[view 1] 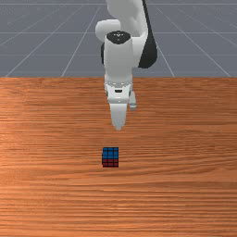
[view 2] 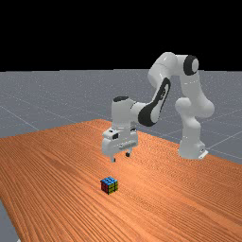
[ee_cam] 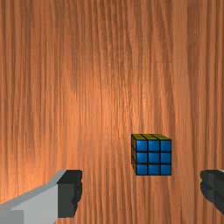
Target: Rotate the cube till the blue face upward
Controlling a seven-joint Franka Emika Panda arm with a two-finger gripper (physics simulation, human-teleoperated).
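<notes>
Your gripper (view 2: 120, 157) hangs, fingers spread wide, above the table (view 2: 52, 175), where the cube (view 2: 109, 185) sits with blue face (ee_cam: 153, 157) up.

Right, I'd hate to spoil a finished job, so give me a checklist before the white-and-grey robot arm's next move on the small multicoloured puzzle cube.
1. Cube blue face upward: ok.
2. Cube flat on the orange-brown wooden table: ok.
3. White-and-grey two-finger gripper open: ok.
4. Gripper free of the cube: ok, it hangs higher.
5. Gripper low enough to grasp: not ok.
6. Colour of the cube's underside: cannot tell.
</notes>
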